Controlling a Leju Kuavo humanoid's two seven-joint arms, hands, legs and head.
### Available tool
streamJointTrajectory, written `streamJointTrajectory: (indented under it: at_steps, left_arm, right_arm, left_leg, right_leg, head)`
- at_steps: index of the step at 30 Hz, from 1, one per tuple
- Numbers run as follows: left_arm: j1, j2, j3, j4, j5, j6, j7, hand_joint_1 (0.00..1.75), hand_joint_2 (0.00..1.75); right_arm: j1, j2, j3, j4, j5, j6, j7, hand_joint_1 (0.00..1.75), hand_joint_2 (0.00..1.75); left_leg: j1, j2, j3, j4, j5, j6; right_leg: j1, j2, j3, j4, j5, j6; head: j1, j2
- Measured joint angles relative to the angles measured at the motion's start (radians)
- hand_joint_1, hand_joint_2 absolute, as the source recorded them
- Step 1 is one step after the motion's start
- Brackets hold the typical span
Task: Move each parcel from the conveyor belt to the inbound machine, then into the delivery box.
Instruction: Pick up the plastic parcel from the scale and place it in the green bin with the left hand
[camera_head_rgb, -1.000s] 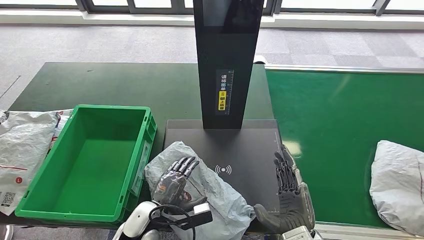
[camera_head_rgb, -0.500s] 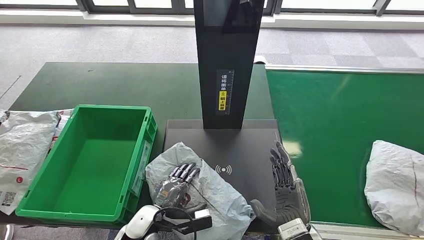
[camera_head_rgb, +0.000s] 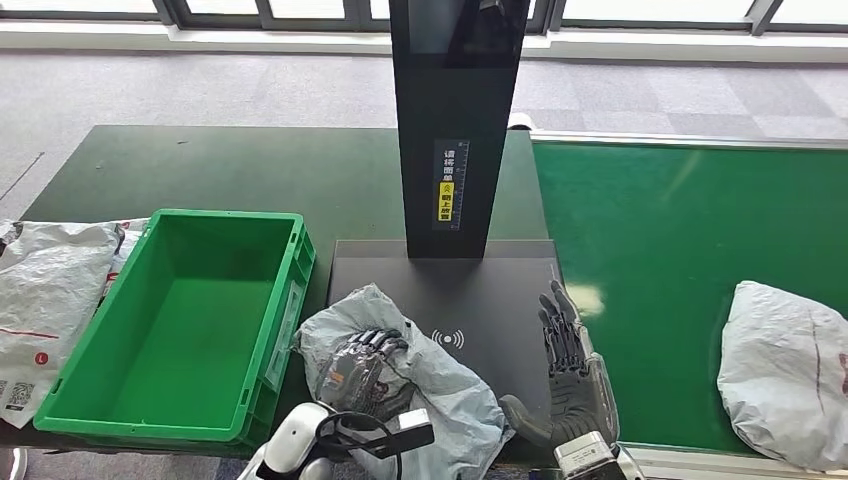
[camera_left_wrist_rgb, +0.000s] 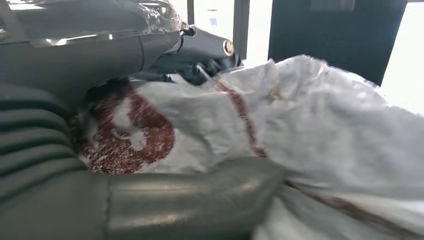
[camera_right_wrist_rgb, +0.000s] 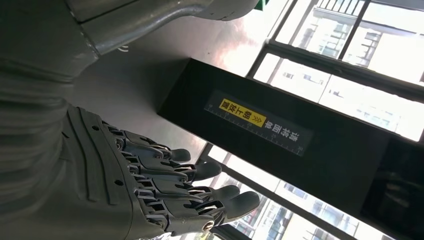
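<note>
Grey plastic parcel (camera_head_rgb: 400, 385) lay on the inbound machine (camera_head_rgb: 470, 290), beside the green delivery box (camera_head_rgb: 175, 320), with the left robot hand (camera_head_rgb: 362, 362) clamped on it. Right robot hand (camera_head_rgb: 568, 375) stood spread, empty. Next, I judged: lift it leftward into the box.

Beyond the table you see grey carpet tiles (camera_head_rgb: 250, 85) running up to a window frame (camera_head_rgb: 280, 12). On the dark green table (camera_head_rgb: 220, 170), left of everything, a crumpled white mail bag (camera_head_rgb: 45, 290) lies flat, printed code showing.
</note>
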Motion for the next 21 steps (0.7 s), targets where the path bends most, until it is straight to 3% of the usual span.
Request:
streamJointTrajectory:
  at_steps: [7,21]
  left_arm:
    - [-0.012,-0.025,0.01,0.028,-0.018,0.09,-0.008,1.75,1.75]
    - [-0.017,-0.04,0.025,0.042,-0.019,0.096,-0.011,1.75,1.75]
  right_arm:
    - [0.011,0.0,0.005,0.0,-0.001,-0.007,0.006,0.0,1.75]
    - [0.011,0.0,0.007,0.0,-0.001,-0.012,0.007,0.0,1.75]
  left_leg:
    - [0.0,0.0,0.0,0.0,0.0,0.0]
    - [0.0,0.0,0.0,0.0,0.0,0.0]
  right_leg:
    - [0.0,0.0,0.0,0.0,0.0,0.0]
    - [0.0,0.0,0.0,0.0,0.0,0.0]
  head:
    - [0.0,0.0]
    - [0.0,0.0]
